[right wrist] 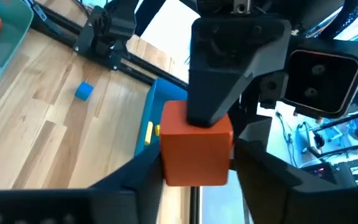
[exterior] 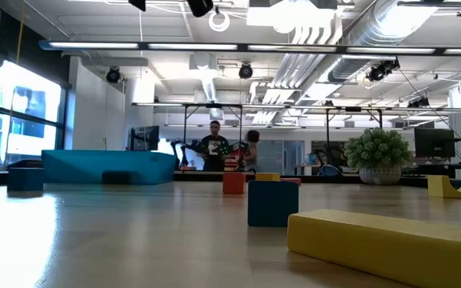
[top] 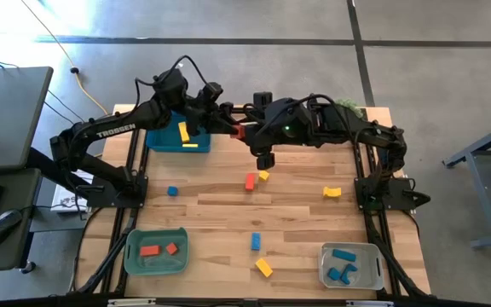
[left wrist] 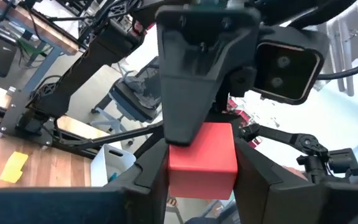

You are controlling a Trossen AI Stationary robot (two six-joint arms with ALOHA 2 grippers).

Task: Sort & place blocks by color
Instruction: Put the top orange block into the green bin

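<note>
A red block (top: pixel 239 130) hangs in the air over the far middle of the table, between my two grippers, which meet there. My left gripper (left wrist: pixel 201 186) comes from the table's left and is shut on it. My right gripper (right wrist: pixel 194 180) comes from the right, slanting down. It is open, its fingers standing close on either side of the same block (right wrist: pixel 194 152). Loose blocks lie on the table: blue (top: pixel 172 191), red (top: pixel 250 181), yellow (top: pixel 332 192). Neither gripper shows in the low view. My left gripper pinches the red block by two opposite sides (left wrist: pixel 225 165) between its two fingers. The fingers come level from the table's left. The block is lifted clear of the table and sits squarely between them.
A teal tray (top: pixel 164 141) with yellow blocks stands at the far left. A green tray (top: pixel 135 256) with red blocks is near left, a grey tray (top: pixel 373 256) with blue blocks near right. More blocks, blue (top: pixel 256 241) and yellow (top: pixel 264 267), lie near the front.
</note>
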